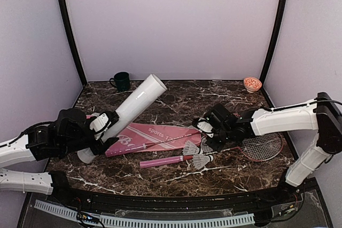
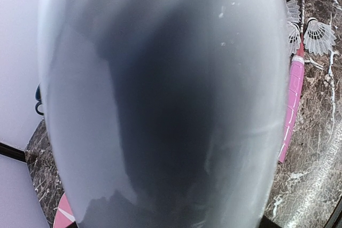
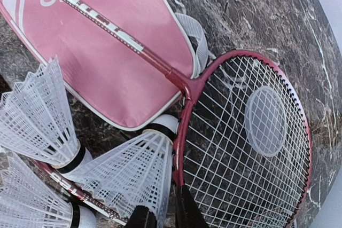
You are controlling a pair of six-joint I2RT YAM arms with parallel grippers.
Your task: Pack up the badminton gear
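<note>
My left gripper [image 1: 104, 132] is shut on the long white tube [image 1: 133, 105], which slants up toward the back. The tube [image 2: 160, 100] fills the left wrist view and hides the fingers. The pink bag [image 1: 155, 134] lies flat mid-table with a racket shaft across it. Two red racket heads [image 1: 262, 145] overlap at the right, and one pink handle [image 1: 163, 161] points left. Three shuttlecocks [image 1: 197, 153] lie by the bag's end. My right gripper [image 3: 163, 206] pinches the skirt rim of one shuttlecock [image 3: 133, 169], right beside the red racket frame [image 3: 184, 132].
A dark green mug [image 1: 122, 81] stands at the back left and a small orange bowl [image 1: 252, 84] at the back right corner. A pale round logo is marked on the racket strings. Walls close in the table on three sides.
</note>
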